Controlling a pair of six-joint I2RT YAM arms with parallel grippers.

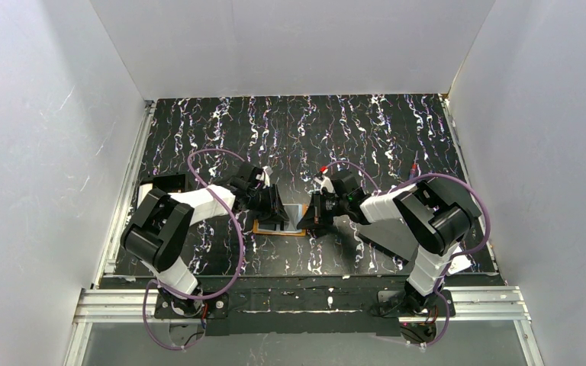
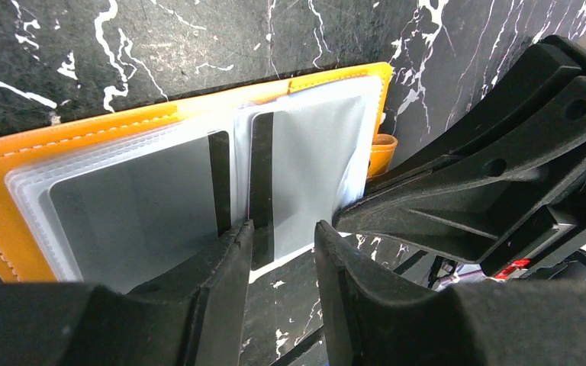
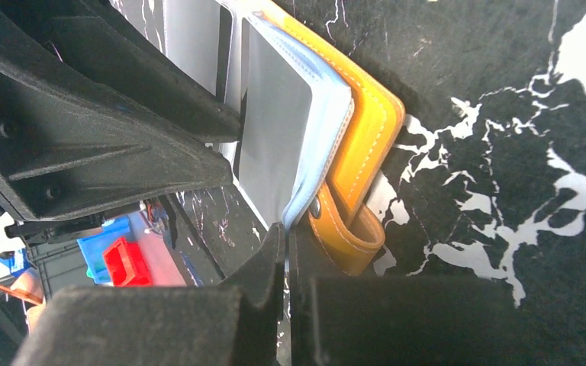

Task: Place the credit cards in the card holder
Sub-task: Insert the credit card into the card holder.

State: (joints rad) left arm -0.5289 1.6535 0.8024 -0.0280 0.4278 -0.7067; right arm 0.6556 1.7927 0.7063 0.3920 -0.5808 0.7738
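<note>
The open orange card holder (image 1: 296, 231) lies on the table (image 1: 397, 137) near the middle of its near edge. The left wrist view shows the left tool (image 2: 284, 229) open over the clear sleeves (image 2: 313, 152). The right wrist view shows the right tool (image 3: 286, 232) closed at a sleeve corner, beside the snap tab (image 3: 351, 238).

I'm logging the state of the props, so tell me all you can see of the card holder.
The card holder is a small orange wallet, leather-like with pale stitching, lying open on the black marbled table. Its clear bluish sleeves hold grey cards with dark stripes. A snap tab curls off one end. The left claw hangs open over its middle; the right claw, shut, meets a sleeve's corner.
</note>
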